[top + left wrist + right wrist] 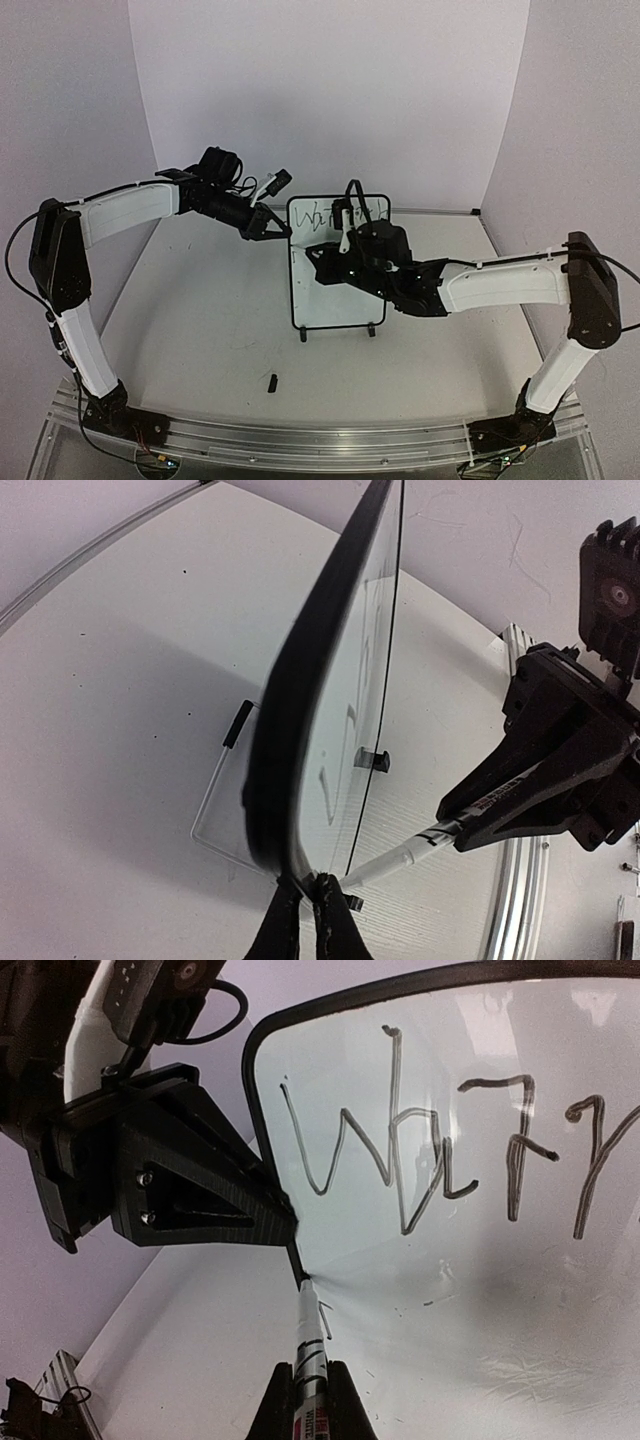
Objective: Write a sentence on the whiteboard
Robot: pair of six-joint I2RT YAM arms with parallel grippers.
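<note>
While the whiteboard (322, 300) stood upright on its two feet at the middle of the table (190, 300), both arms met at it.

Dark lettering, the sentence (440, 1150), ran across the top of the board only, its strokes reading roughly "Wh" and then shapes like 7s. Below that, a white marker (309, 1330) pointed at the surface just inside the left frame; whether its tip touched could not be told. The right gripper (310, 1380) was clamped on the marker's barrel. The left gripper (308, 905) was closed on the board's upper left frame edge. A small black piece (272, 381) lay on the table nearer the bases.
</note>
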